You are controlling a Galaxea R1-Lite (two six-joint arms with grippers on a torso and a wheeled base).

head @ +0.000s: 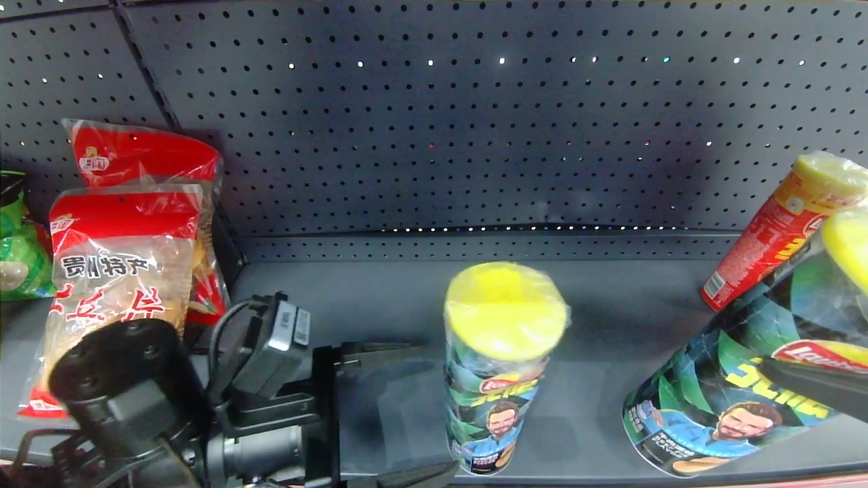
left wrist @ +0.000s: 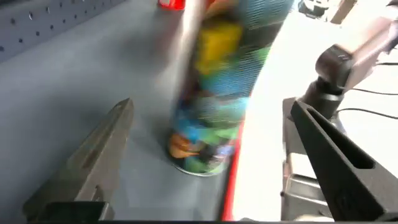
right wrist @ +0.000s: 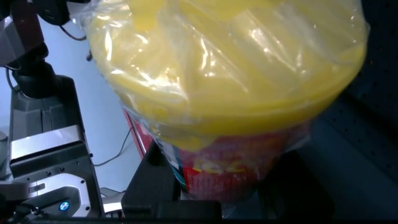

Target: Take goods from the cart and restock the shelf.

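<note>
A green-and-blue chip can (head: 498, 379) with a yellow lid stands upright near the shelf's front edge (head: 583, 478). My left gripper (head: 434, 410) is open just to its left, at can height. In the left wrist view the can (left wrist: 211, 93) shows blurred between and beyond the spread fingers (left wrist: 93, 155). At the right, a second green can (head: 732, 379) leans tilted with its base on the shelf. My right gripper (head: 790, 371) is shut on it near its upper part. Its yellow lid (right wrist: 230, 56) is right in front of the right wrist camera.
A red chip can (head: 773, 234) with a yellow lid stands behind the tilted can. Red snack bags (head: 119, 271) and a green bag (head: 20, 257) stand at the shelf's left. A perforated back panel (head: 434, 122) closes the rear. Bare shelf floor (head: 380, 298) lies between bags and cans.
</note>
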